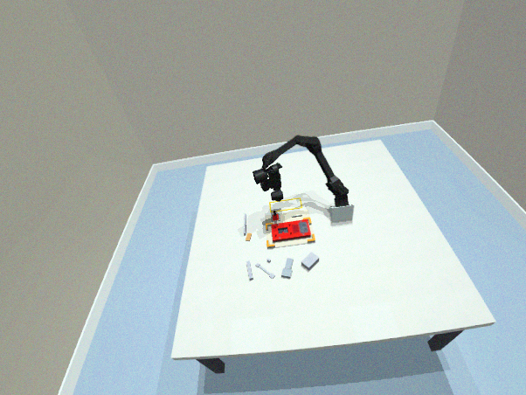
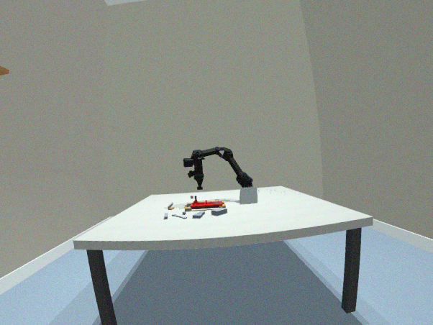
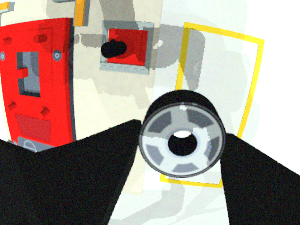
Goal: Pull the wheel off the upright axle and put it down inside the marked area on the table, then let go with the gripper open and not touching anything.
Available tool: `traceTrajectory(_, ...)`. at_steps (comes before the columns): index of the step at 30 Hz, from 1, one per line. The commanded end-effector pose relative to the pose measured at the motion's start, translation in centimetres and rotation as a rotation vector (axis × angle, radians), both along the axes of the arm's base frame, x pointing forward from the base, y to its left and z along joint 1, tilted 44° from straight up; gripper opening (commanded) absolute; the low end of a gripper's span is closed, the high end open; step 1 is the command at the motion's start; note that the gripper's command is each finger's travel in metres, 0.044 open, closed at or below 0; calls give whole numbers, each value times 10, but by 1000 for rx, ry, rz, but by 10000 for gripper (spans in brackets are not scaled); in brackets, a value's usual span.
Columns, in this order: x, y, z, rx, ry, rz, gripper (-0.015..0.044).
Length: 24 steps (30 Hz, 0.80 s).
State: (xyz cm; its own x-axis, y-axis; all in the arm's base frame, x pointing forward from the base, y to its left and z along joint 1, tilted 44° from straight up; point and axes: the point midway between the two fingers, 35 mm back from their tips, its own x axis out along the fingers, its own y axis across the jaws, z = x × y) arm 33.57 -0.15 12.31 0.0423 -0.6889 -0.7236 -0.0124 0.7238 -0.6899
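My gripper point(image 1: 276, 191) point(image 2: 199, 185) point(image 3: 182, 135) points down and is shut on the wheel point(image 1: 277, 196) point(image 2: 201, 188) point(image 3: 182, 112), a black tyre with a grey-white spoked face and a dark centre hole. The wheel is in the air, clear of the axle. The upright black axle point(image 1: 274, 212) point(image 2: 196, 198) point(image 3: 114, 48) stands bare on a red block in a grey frame. The marked area is a yellow outline point(image 1: 285, 200) point(image 3: 225, 33) on the table, beside the axle block. In the wrist view the wheel covers part of its near left side.
A red panel point(image 1: 299, 234) point(image 3: 50, 89) lies beside the axle, between orange corner brackets point(image 1: 270, 245). Grey parts, including a block point(image 1: 310, 260) point(image 2: 219, 211), lie in front of the panel. A thin grey bar point(image 1: 245, 224) and an orange piece point(image 1: 248, 237) lie left of it.
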Motion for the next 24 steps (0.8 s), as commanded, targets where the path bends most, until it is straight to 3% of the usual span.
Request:
traceTrajectory(1,-8,-7,8,-3,2,5,0)
traceTrajectory(13,-32,-28,28,-5,3,4,0)
traceTrajectory(24,-32,-41,15,-6,2,4,0)
